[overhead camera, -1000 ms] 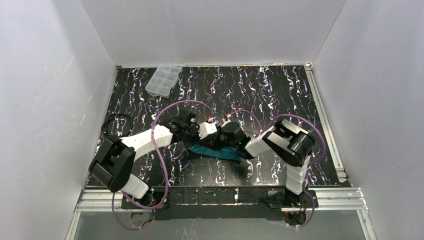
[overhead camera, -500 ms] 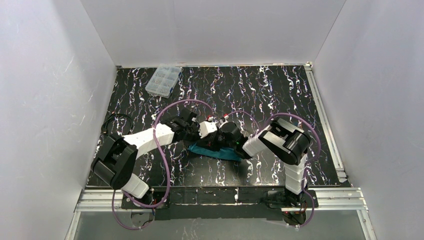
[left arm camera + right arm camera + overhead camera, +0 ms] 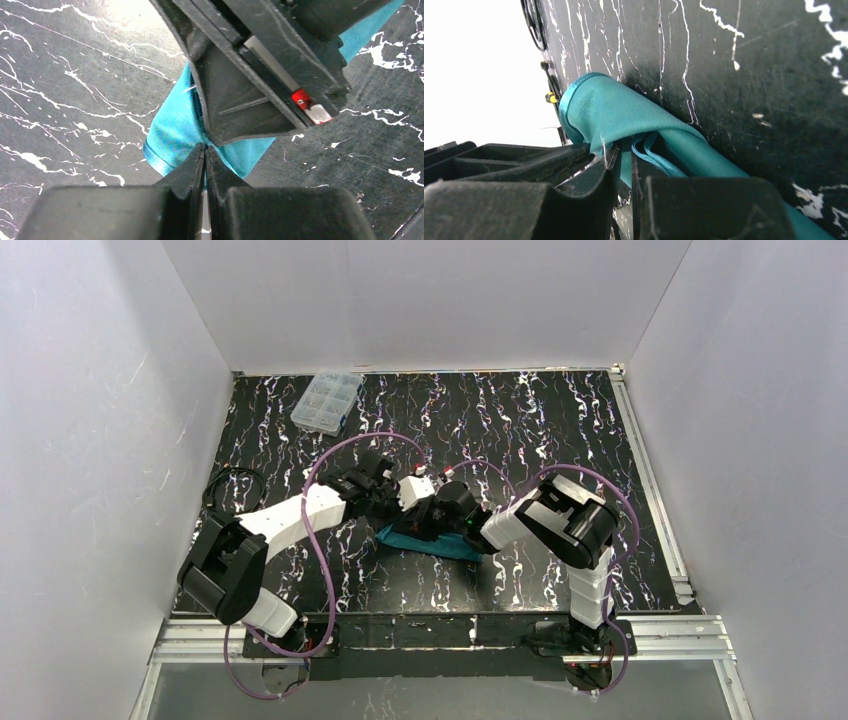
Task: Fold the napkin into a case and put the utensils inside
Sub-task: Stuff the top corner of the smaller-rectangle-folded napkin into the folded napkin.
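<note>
One napkin (image 3: pixel 450 546) lies folded into a long teal bundle near the middle of the table (image 3: pixel 540 420), under both my wrists. My right gripper (image 3: pixel 625 159) pinches a fold of it in a narrow gap, hem loops between the fingers. My left gripper (image 3: pixel 205 159) is fully closed, tips touching the napkin's end; whether cloth is caught there I cannot tell. A clear box (image 3: pixel 327 400) sits well apart, far left.

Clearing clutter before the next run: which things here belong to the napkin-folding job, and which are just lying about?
Job: napkin; left gripper and right gripper, both shut on it. No utensils in view.
Lying about: clear compartment box.
</note>
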Controlling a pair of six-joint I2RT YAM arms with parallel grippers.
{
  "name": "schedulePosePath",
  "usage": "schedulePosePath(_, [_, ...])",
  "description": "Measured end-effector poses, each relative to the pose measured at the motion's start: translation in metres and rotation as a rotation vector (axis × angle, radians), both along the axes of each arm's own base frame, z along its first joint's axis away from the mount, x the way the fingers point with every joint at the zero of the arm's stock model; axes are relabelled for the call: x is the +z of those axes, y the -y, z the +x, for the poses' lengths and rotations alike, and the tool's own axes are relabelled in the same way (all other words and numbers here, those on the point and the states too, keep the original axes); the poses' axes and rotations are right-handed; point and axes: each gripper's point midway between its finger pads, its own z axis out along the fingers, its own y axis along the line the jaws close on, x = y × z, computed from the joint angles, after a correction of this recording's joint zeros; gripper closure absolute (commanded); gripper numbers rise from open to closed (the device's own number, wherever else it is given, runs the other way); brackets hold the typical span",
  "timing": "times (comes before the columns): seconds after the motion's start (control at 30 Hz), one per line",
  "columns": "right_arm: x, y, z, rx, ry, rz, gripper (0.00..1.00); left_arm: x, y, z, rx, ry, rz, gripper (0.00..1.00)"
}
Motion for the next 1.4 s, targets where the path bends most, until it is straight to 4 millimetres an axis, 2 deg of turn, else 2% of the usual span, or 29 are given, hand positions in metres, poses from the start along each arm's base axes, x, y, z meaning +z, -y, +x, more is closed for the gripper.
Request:
schedulePosePath(0.47, [0.0, -0.005, 0.012, -0.035, -0.001, -0.076, 0.79, -0.008, -0.008, -0.008, -0.033, 0.014, 0.013, 1.0])
schedulePosePath(0.7, [0.0, -0.002, 0.016, -0.066, 0.015, -0.086, 0.82, -0.011, -0.01, -0.01, -0.049, 0.018, 0.02, 1.0])
schedulePosePath(0.87, [0.003, 0.003, 0.017, -0.083, 0.028, -0.086, 0.79, -0.013, -0.011, -0.011, -0.067, 0.021, 0.026, 1.0])
schedulePosePath(1.07, [0.012, 0.005, 0.017, -0.069, 0.048, -0.031, 0.74, -0.025, -0.018, -0.016, -0.102, 0.024, 0.056, 1.0])
schedulePosePath(1.2, [0.019, 0.016, 0.019, -0.055, 0.041, -0.005, 0.72, -0.03, -0.019, -0.016, -0.115, 0.031, 0.066, 1.0])
schedulePosePath(1.4, [0.044, 0.051, 0.02, -0.044, 0.072, 0.018, 0.73, -0.03, -0.018, -0.014, -0.114, 0.041, 0.064, 1.0])
